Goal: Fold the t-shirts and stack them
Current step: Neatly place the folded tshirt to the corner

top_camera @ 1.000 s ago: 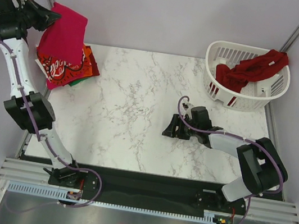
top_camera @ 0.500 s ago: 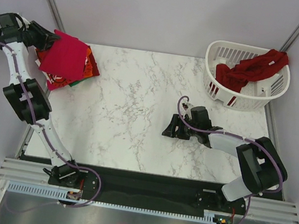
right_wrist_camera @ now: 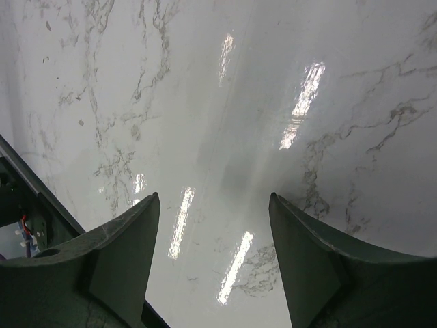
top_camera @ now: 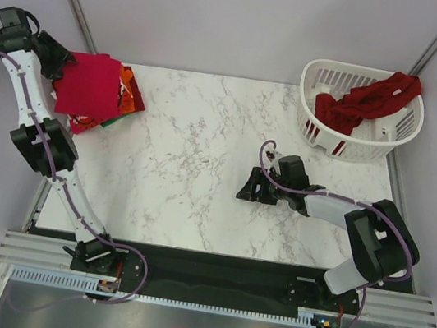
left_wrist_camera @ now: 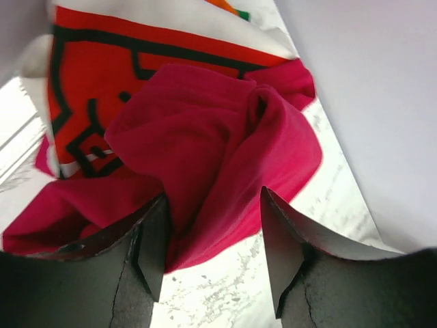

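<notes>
Left gripper [top_camera: 54, 61]: jaws parted, nothing clamped. A raised fold of the bright red t-shirt [left_wrist_camera: 205, 150] lies between the fingers [left_wrist_camera: 151, 249]. Ahead of the gripper, this shirt is folded nearly square, with no clear long axis, and rests on top of the printed red t-shirt [left_wrist_camera: 82, 82]. Right gripper [right_wrist_camera: 213, 198]: jaws wide, empty, over the marble table [right_wrist_camera: 205, 82].

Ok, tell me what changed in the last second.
The left gripper swung the bright red t-shirt down onto the stack and opened, letting it go. The right gripper, the basket and its dark red t-shirt stayed put.
</notes>
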